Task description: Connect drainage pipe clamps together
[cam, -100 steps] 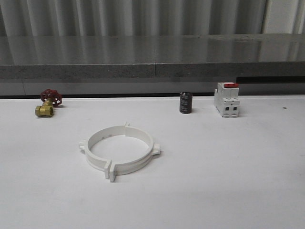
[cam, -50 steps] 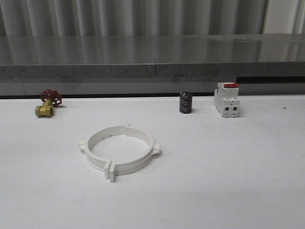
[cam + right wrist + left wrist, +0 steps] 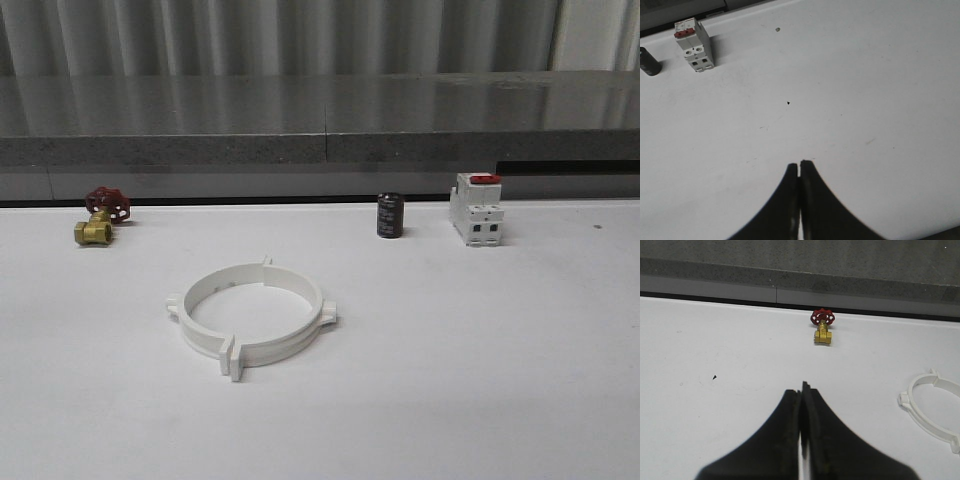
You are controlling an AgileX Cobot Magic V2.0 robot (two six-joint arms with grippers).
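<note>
The two white drainage pipe clamps (image 3: 250, 312) lie flat on the white table as one ring, their end tabs meeting at the front and at the back. Part of that ring (image 3: 935, 409) shows in the left wrist view, off to the side of my left gripper (image 3: 801, 389). That gripper is shut with nothing between its black fingers, over bare table. My right gripper (image 3: 799, 165) is also shut and empty, over bare table well away from the ring.
A brass valve with a red handwheel (image 3: 100, 215) stands at the back left. A black cylinder (image 3: 390, 215) and a white switch block with a red top (image 3: 477, 208) stand at the back right. A grey ledge (image 3: 320, 150) runs behind the table.
</note>
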